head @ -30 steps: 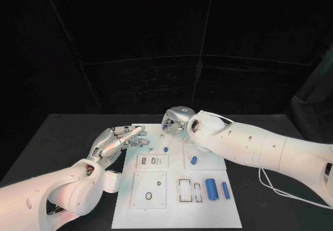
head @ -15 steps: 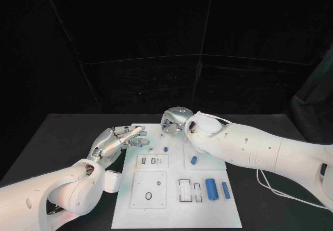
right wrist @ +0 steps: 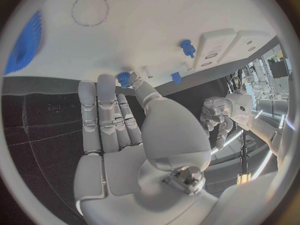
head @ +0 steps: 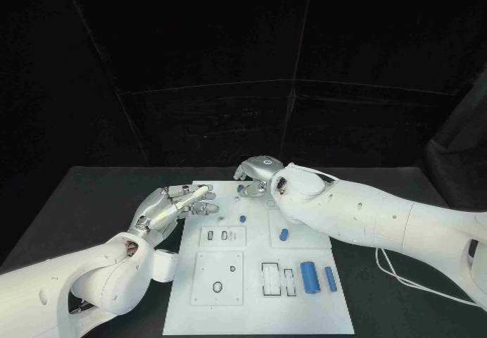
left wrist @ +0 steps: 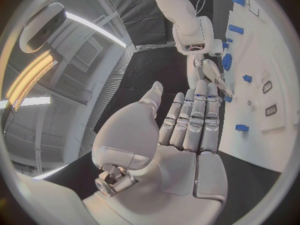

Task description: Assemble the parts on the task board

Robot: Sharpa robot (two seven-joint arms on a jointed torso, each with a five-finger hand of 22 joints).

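A: Which hand is nearer the small blue part [head: 241,188] at the far end of the task board [head: 257,310]?

B: Your right hand [head: 256,174]. Its fingertips [right wrist: 125,80] sit right at that part; whether they pinch it I cannot tell.

A: And the left hand [head: 183,204]?

B: Released, fingers straight, over the board's far-left corner, above the surface [head: 81,204].

A black counter [head: 91,197] spans the lower half of the head view, its bare surface showing at nine o'clock and at three o'clock. Behind it, from ten to two o'clock, hangs a dark curtain backdrop [head: 203,70] with faint seams. A thin white cable [head: 406,280] loops over the counter near four o'clock.
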